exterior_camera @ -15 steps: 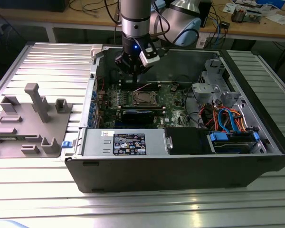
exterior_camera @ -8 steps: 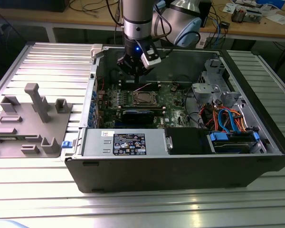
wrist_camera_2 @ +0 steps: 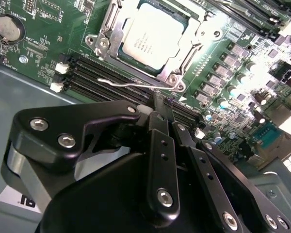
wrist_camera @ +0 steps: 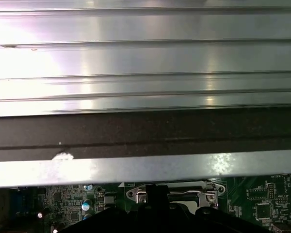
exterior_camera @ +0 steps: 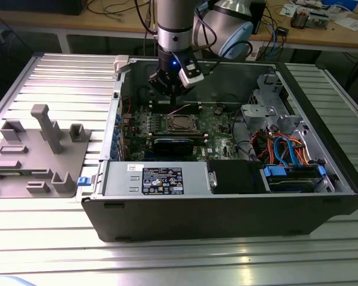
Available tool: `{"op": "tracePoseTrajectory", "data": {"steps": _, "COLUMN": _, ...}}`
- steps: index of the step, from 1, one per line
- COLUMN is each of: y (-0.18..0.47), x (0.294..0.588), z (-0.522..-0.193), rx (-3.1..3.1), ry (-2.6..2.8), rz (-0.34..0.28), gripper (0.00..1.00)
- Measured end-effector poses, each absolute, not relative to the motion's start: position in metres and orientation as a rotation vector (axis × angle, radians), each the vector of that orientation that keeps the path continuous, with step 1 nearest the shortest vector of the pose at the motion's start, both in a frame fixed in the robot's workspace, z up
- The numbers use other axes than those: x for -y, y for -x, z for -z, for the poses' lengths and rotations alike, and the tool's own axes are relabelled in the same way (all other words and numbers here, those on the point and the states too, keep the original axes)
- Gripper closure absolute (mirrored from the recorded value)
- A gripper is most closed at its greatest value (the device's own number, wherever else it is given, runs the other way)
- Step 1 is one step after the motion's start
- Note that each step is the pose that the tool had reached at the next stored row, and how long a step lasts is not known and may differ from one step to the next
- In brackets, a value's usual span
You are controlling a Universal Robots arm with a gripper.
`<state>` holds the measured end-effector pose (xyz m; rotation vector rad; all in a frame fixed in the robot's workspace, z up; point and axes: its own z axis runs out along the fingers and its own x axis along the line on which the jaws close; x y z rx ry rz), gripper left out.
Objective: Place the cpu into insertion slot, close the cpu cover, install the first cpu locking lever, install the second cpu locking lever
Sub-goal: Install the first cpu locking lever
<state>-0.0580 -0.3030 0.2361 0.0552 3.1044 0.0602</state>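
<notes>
Second wrist view: chip sits in its socket on the green board, metal cover framing it — pincer closed on nothing, just beside the thin wire lever.

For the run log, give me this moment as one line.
cpu: seated | cover: down over cpu | hand: at lever beside cover, contact unclear
</notes>
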Motion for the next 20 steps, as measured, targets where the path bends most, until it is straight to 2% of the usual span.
{"op": "tracePoseTrajectory", "data": {"steps": 20, "y": 0.0482, "x": 0.3025, "z": -0.2324, "rx": -3.106, "ry": 0.034, "rz": -0.061, "gripper": 0.89}}
